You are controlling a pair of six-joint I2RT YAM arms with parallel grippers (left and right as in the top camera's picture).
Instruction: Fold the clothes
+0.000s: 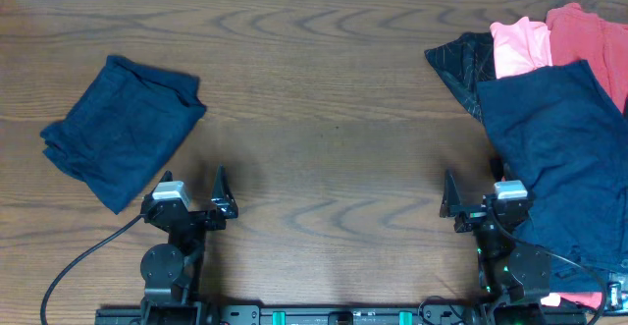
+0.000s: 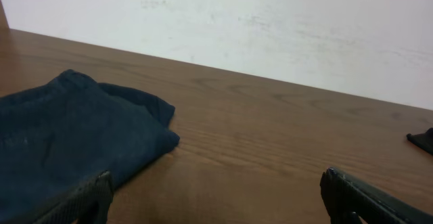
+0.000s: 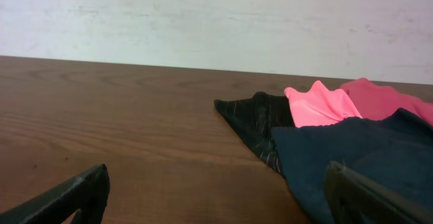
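A folded dark navy garment [image 1: 123,129] lies at the table's left; it also shows in the left wrist view [image 2: 67,143]. A pile of unfolded clothes sits at the right: a navy garment [image 1: 564,158] on top, a black striped one [image 1: 461,60], a pink one [image 1: 518,45] and a red one [image 1: 589,35]. The right wrist view shows the navy [image 3: 358,156], black [image 3: 260,119] and pink [image 3: 318,105] pieces. My left gripper [image 1: 193,189] is open and empty near the front edge. My right gripper [image 1: 471,195] is open and empty beside the pile.
The brown wooden table [image 1: 324,109] spreads between the folded garment and the pile. A white wall [image 2: 270,28] stands behind the table's far edge. Black cables run from both grippers' wrists at the front.
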